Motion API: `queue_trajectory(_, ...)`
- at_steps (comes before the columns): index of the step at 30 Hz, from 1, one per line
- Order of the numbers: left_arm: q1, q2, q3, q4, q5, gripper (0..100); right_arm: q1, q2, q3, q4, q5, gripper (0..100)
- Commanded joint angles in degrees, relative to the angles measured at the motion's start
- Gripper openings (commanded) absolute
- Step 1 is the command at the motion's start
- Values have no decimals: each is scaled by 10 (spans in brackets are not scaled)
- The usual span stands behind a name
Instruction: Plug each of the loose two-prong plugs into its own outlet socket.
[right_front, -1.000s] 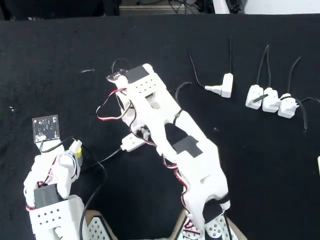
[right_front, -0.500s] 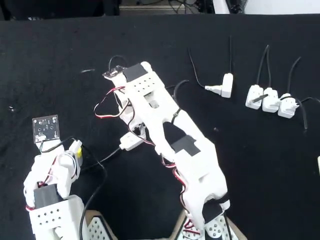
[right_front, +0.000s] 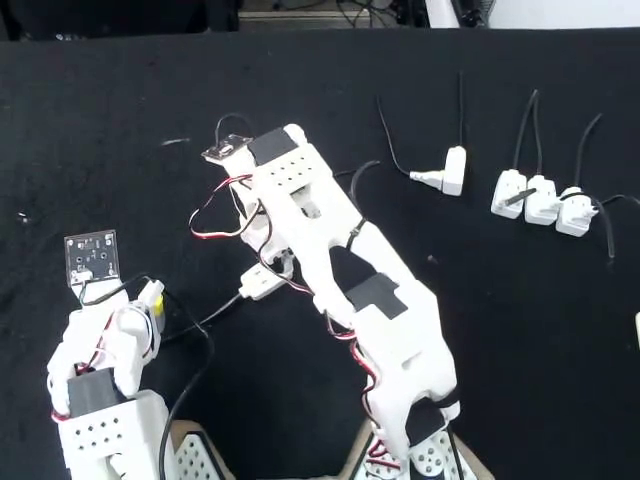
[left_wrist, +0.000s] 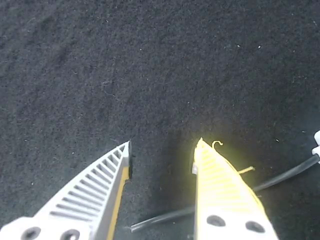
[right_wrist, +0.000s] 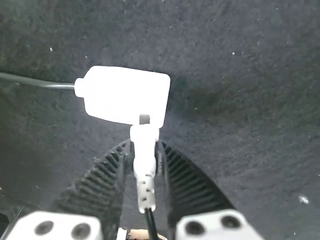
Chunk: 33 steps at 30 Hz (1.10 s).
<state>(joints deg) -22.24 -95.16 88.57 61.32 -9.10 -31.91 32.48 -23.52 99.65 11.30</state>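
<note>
Three cabled white blocks (right_front: 541, 200) lie close together as the right gripper (right_wrist: 144, 146) clamps a plug (right_wrist: 144, 175) against a socket (right_wrist: 122, 94); the left gripper (left_wrist: 161, 152) gapes.

Five sockets (right_front: 455, 168) (right_front: 508, 193) (right_front: 541, 201) (right_front: 573, 214) (right_front: 262, 286), two arms (right_front: 105, 372) (right_front: 345, 275)

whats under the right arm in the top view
A white socket pokes out beside it. The arm covers the right gripper and the plug it holds.

The right pincer (right_wrist: 145, 146), gripping the plug (right_wrist: 145, 172), has pushed the socket (right_wrist: 125, 95) slightly left.
</note>
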Motion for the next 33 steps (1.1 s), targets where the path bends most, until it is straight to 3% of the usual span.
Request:
queue_trajectory(1,2,-4,-7,-1,-4,213,-11,-39,-7,14,4,10)
queue_trajectory(7,2,-4,-7,-1,-4,213,0,-39,-7,14,-40,10)
queue_trajectory(33,1,-4,-7,-1,-5,213,4,47,-72,14,-67,10)
